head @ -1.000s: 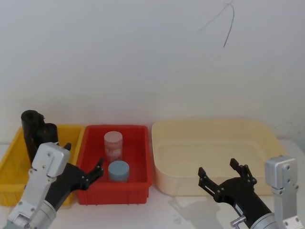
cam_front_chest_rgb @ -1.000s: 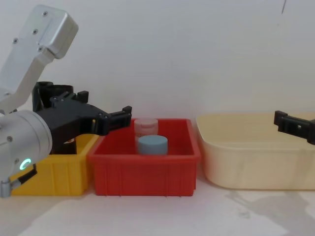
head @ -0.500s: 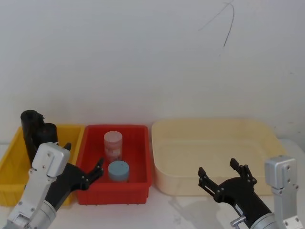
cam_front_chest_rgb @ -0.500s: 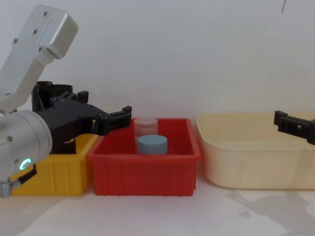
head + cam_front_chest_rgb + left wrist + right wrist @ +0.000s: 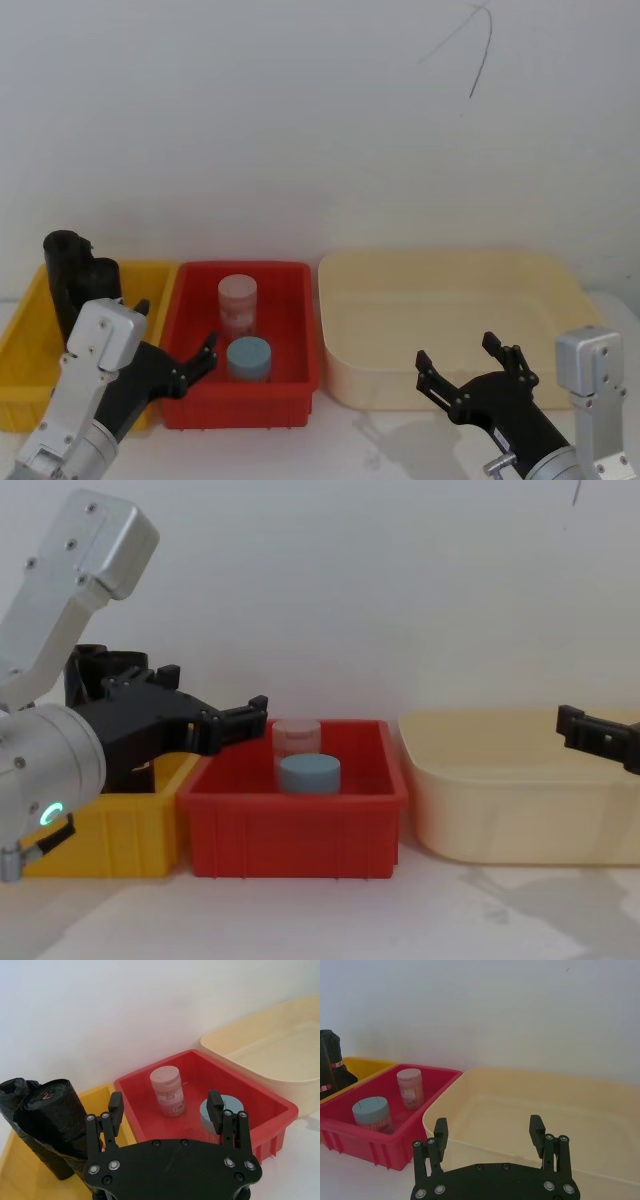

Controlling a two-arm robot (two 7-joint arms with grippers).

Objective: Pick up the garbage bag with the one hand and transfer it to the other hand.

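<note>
While its long black fingers stand spread wide apart, the one hand (image 5: 177,323) hovers at the near edge of the yellow bin (image 5: 20,345) and the red bin (image 5: 300,300), raised above their rims. The other hand (image 5: 456,350) holds its fingers apart too, in front of the cream tub (image 5: 450,262).

The garbage bag (image 5: 57,1115), a black plastic roll, leans upright in the yellow bin, its outer layer loose and crumpled. The red bin holds two round jars: a pale pink one (image 5: 238,300) standing taller at the back, and a squat one with a blue lid (image 5: 249,357) just in front of it. Both small bins are hard plastic with straight walls. The tub is broad and shallow with rounded corners. All three sit side by side on the white counter (image 5: 380,430).
</note>
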